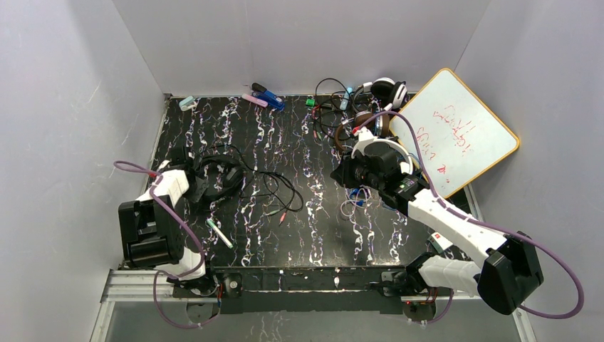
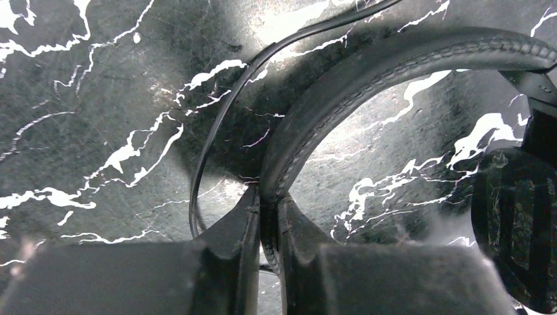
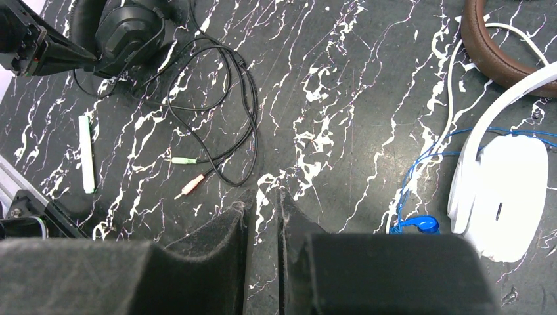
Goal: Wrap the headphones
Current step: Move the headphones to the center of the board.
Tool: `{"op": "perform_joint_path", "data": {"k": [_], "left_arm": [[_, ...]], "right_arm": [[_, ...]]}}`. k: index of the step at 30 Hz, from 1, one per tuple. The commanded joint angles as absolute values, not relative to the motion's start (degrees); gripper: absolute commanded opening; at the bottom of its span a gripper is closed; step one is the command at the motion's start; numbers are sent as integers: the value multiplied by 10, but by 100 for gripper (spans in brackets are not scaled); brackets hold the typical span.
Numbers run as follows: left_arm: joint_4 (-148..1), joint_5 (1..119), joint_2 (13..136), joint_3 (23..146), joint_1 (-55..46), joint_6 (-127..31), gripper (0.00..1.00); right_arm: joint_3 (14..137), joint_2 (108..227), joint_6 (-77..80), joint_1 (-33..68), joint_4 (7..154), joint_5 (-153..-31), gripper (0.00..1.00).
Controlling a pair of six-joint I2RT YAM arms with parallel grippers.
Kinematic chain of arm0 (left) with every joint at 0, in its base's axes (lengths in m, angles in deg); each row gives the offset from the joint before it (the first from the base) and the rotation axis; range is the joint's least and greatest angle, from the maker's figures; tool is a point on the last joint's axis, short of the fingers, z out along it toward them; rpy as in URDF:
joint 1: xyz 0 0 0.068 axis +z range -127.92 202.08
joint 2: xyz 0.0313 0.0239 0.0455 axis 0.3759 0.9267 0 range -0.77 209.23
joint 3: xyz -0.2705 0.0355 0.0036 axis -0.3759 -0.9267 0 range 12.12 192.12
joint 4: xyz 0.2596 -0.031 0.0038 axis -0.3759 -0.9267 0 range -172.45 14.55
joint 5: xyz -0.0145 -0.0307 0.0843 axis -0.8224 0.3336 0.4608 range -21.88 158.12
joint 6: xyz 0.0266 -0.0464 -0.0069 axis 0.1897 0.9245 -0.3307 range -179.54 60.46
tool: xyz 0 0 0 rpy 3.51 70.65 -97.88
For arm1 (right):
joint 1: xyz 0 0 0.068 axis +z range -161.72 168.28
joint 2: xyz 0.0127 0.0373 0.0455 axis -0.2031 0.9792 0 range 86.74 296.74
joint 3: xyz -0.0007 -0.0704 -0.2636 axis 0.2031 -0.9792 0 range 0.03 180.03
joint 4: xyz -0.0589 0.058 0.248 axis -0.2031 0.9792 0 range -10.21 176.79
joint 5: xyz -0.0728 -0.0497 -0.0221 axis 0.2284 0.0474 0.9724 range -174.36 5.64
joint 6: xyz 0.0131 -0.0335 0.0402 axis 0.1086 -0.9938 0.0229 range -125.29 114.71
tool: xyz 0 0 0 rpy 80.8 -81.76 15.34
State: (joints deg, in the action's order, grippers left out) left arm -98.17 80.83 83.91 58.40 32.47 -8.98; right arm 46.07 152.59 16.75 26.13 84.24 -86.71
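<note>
While the left gripper [image 2: 268, 216] clamps its padded headband, the all-black over-ear headset [image 2: 394, 72] arcs away from the jaws. Its thin black cord [image 2: 217, 125] loops just beside them.

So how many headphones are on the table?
4: black padded headphones in the left hand; white plastic ones by the right arm; brown-cupped and black-and-white pairs behind. Tangled cords may hide more.

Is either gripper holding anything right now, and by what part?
The left gripper is shut on the black headphones, pinching the headband. The right gripper is part open and holds nothing.
</note>
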Motion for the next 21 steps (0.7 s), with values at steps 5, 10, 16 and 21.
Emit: {"op": "perform_joint_path", "data": {"k": [5, 10, 16, 21], "left_arm": [[-924, 707, 770, 504, 217, -9, 2], [-925, 777, 691, 470, 40, 141, 16], [-934, 834, 700, 509, -63, 137, 61], [-1029, 904, 779, 655, -59, -127, 79]], "right_arm": [[459, 1524, 167, 259, 802, -874, 25], [462, 1551, 181, 259, 783, -890, 25], [458, 1562, 199, 259, 768, -906, 25], [468, 1560, 197, 259, 784, -909, 25]]}}
